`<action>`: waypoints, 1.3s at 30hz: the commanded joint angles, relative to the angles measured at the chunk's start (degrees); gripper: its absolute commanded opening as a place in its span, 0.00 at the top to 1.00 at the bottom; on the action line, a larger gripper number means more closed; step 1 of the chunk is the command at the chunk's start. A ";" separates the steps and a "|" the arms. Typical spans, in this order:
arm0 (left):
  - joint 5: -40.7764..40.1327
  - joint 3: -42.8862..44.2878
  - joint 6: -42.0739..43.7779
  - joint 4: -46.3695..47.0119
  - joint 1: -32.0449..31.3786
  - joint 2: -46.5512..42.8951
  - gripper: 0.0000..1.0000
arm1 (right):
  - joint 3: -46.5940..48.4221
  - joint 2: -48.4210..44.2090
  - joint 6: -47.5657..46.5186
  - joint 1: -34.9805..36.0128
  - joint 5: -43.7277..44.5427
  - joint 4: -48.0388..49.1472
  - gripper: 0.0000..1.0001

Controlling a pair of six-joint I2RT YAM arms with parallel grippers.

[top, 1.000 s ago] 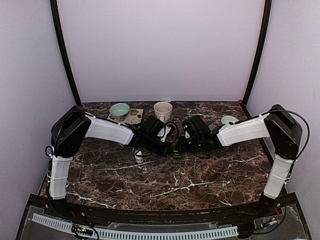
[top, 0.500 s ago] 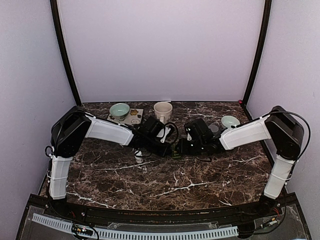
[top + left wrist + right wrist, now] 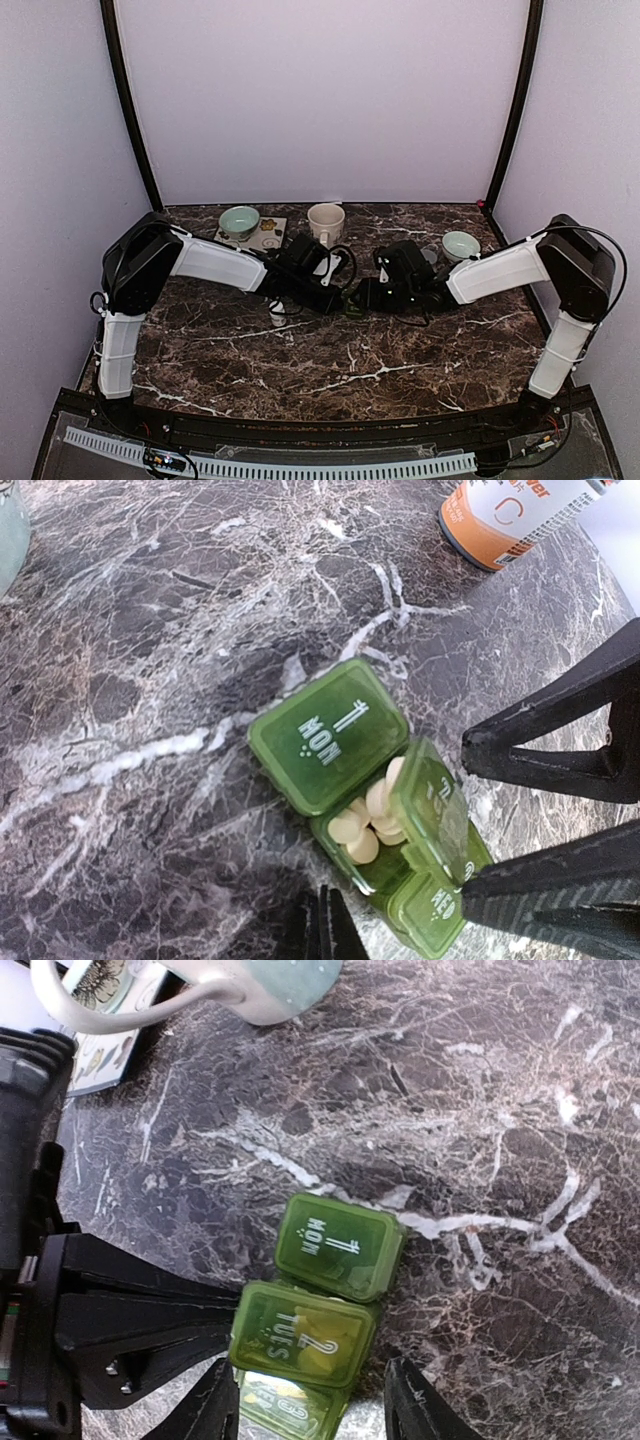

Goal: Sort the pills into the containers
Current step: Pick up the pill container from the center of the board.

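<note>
**A:** ok where's the pill box [image 3: 338, 1247] in all this? can't see it past the arms from where I'm standing

**B:** middle of the marble table [image 3: 420, 350], right where the two arms meet. It's a green strip: the MON end is on the mug [image 3: 326, 220] side, TUES is next, and a third compartment sits nearest the right wrist.

**A:** and the right gripper [image 3: 312, 1362], has it got hold of it?

**B:** nope. Its fingers stand well apart, one on each side of that near end of the box, and there's bare marble showing between the box and one of them. Straddling it, not squeezing.

**A:** left gripper [image 3: 325, 910]?

**B:** pinched completely closed, nothing in it. The tip points in at the long edge of the box by TUES, just beside it. Touching or not, honestly can't tell.

**A:** anything in the box?

**B:** pale pills [image 3: 365, 815] in the TUES compartment, with its lid tilted up over them. MON lid looks down.
</note>
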 commanded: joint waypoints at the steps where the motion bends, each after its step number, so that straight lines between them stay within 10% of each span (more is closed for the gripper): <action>1: 0.68 -0.78 -0.40 0.98 -0.38 -2.77 1.00 | 0.46 -1.30 -1.25 0.58 0.57 0.48 0.49; 39: 4.06 -4.92 -3.98 6.28 -0.36 -5.76 1.00 | 12.45 8.38 -1.12 9.04 17.00 -17.97 0.45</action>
